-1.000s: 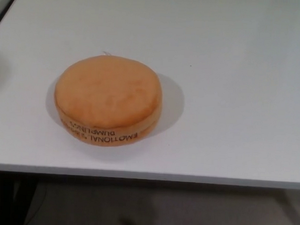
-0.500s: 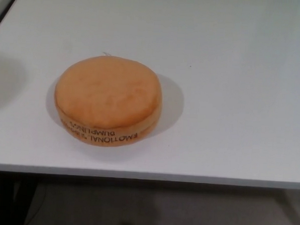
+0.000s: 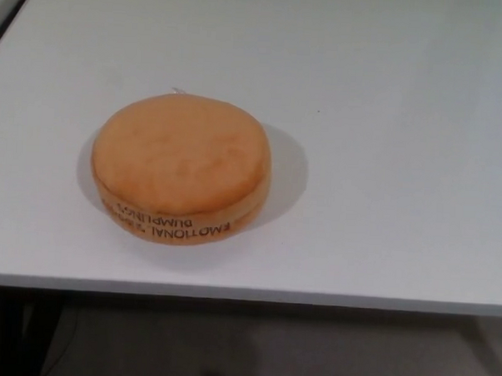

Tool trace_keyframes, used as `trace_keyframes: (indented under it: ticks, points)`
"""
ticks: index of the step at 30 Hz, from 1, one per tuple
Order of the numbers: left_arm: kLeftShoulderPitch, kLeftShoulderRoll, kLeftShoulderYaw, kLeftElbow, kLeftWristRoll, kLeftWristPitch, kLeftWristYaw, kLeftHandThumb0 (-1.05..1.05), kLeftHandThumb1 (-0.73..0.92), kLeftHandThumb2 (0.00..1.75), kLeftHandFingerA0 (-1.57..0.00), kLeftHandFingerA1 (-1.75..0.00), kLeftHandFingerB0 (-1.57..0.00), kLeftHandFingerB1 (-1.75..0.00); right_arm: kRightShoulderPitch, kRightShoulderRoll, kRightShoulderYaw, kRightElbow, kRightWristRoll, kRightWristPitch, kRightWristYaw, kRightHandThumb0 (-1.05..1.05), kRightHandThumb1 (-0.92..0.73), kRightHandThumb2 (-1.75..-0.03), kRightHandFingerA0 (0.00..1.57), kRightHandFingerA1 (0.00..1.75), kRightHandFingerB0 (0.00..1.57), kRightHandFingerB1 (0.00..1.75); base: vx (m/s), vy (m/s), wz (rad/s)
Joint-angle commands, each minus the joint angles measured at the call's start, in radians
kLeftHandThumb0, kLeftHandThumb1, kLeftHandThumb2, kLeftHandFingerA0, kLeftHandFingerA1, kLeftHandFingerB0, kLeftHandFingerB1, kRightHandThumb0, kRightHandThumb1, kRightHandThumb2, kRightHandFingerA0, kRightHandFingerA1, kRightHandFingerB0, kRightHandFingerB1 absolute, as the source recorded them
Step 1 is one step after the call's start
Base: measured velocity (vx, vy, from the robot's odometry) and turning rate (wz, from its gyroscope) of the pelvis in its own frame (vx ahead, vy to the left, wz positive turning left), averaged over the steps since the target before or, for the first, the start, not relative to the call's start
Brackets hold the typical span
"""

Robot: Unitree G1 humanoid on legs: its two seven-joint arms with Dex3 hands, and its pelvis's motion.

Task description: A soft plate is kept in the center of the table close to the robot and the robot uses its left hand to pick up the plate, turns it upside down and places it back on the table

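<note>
Head view: orange plush plate (image 3: 181, 167) lies flat on the white table (image 3: 402, 161), near its front edge, rim lettering reading inverted. Neither hand appears, so finger state and position relative to fingers cannot be told. Plate looks already turned over; little apparently remains.

Soft, even overhead light; image low-res and slightly blurry.

White table (image 3: 385, 160) bright but not blown out, mild grey falloff toward 12 o'clock. Orange plate (image 3: 181, 167) casts a soft shadow (image 3: 286, 177) toward 3 o'clock and a thin one round its base at 6–9. Print on its rim is legible but fuzzy. Floor below the table edge at 6 o'clock dim, noisy, out of focus.
</note>
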Motion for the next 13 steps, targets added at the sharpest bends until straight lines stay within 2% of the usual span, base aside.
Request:
trace_keyframes:
  ticks: [1,8,9,13]
  points:
    - [-0.013,-0.023,0.055,0.074,-0.013,-0.266,0.033,-0.50,0.65,0.63,-1.06,-1.75,-0.88,-1.73,0.013,-0.011,-0.023,-0.003,0.028,0.006,-0.002,-0.69,-0.87,-0.66,0.47,0.47,0.32,0.31,0.00,0.000,0.00]
    - [-0.020,-0.024,0.071,0.097,-0.015,-0.287,0.022,-0.46,0.67,0.61,-1.06,-1.75,-0.86,-1.75,0.015,0.001,-0.025,0.010,0.036,-0.003,-0.001,-0.68,-0.87,-0.66,0.49,0.48,0.33,0.31,0.00,0.000,0.00]
    - [-0.022,-0.024,0.072,0.104,-0.013,-0.298,0.021,-0.46,0.68,0.60,-1.06,-1.75,-0.86,-1.75,0.016,0.003,-0.026,0.011,0.043,-0.004,0.003,-0.66,-0.69,-1.03,0.42,0.59,0.25,0.47,0.00,0.000,0.00]
    - [-0.026,-0.022,0.074,0.117,-0.010,-0.316,0.019,-0.46,0.68,0.60,-1.06,-1.75,-0.86,-1.75,0.020,0.003,-0.025,0.008,0.038,0.001,0.001,-0.66,-0.69,-1.03,0.42,0.59,0.25,0.47,0.00,0.000,0.00]
